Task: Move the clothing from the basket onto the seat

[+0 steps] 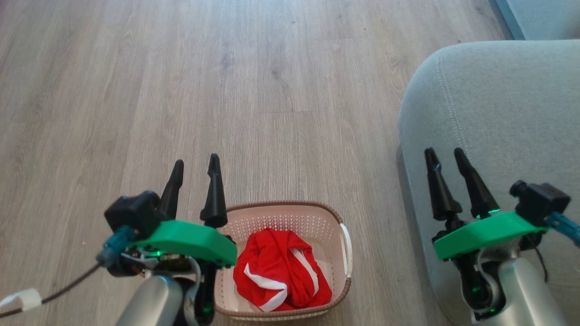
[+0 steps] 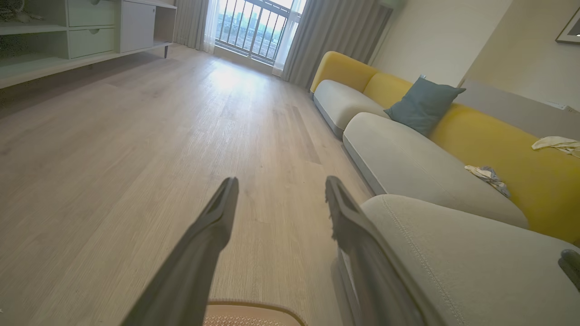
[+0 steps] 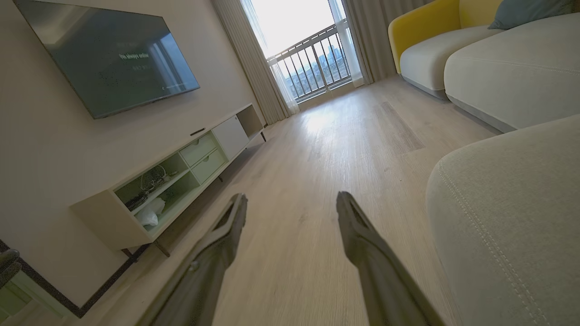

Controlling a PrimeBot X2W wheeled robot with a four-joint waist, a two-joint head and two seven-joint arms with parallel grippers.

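1. Clothing (image 1: 277,270), red with white bands, lies bunched inside the basket (image 1: 297,219), which stands on the wooden floor (image 1: 253,90).
2. Seat (image 1: 503,104) is to the basket's right, apart from it, with a strip of floor between.
3. Left gripper (image 1: 195,159) hovers at the basket's left edge, its 2 fingers spread and holding nothing.
4. Right gripper (image 1: 444,151) hangs over the seat's left edge, its 2 fingers also spread and empty.

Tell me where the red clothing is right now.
In the head view the red clothing lies bundled inside the basket on the floor, low centre, just right of the left gripper and left of the seat.
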